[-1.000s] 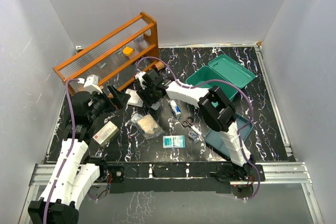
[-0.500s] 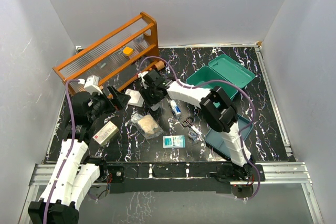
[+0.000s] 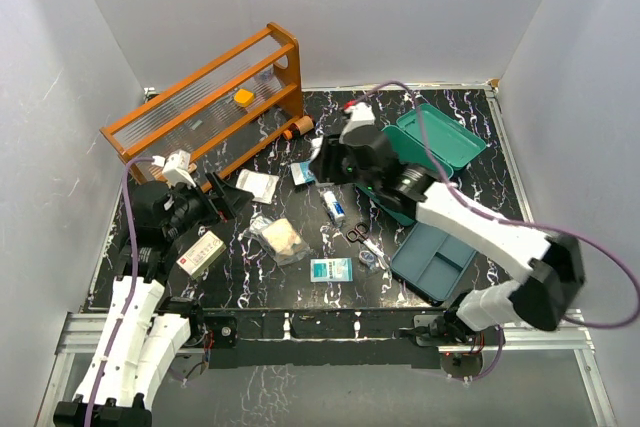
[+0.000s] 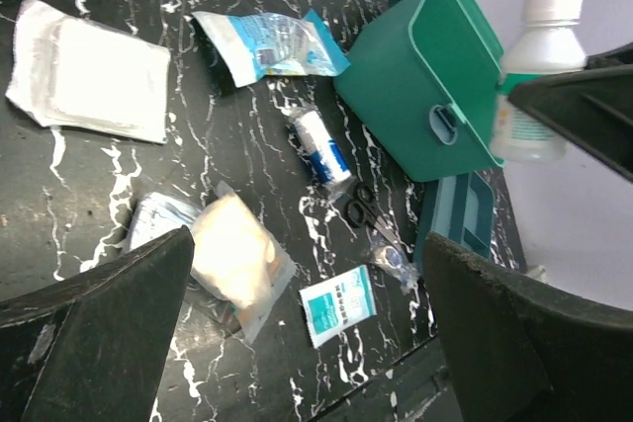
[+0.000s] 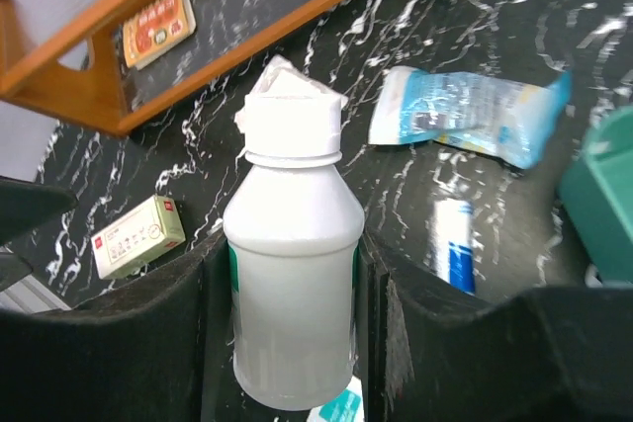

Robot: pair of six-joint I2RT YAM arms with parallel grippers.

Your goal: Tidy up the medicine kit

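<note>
Since 1 second ago the right arm has left the foot of the orange wooden rack (image 3: 210,97) and swung right. It has lifted a white bottle (image 5: 294,214) up beside the medicine kit (image 3: 445,137). The left arm has hardly shifted.

The rack stands along the far left of the black marbled table (image 3: 500,237). The kit sits at the far right with its lid thrown open, and its near end is hidden behind the right arm. A blue-grey divided tray (image 3: 435,262) lies in front of it, near the table's front edge.

The right gripper (image 5: 295,343) is about half closed, with 1 finger pressed to each side of the bottle's body, holding it upright off the table. The left gripper (image 4: 307,274) hangs over the left side with its jaws spread as wide as they go and nothing between them.

Loose on the table between the arms are:
- a white gauze packet (image 3: 258,184)
- a beige pad in clear wrap (image 3: 283,240)
- a red-and-white carton (image 3: 200,253)
- a blue packet (image 3: 303,173)
- a teal sachet (image 3: 331,269)
- a blue-and-white roll (image 3: 334,207)
- small scissors (image 3: 357,235)
</note>
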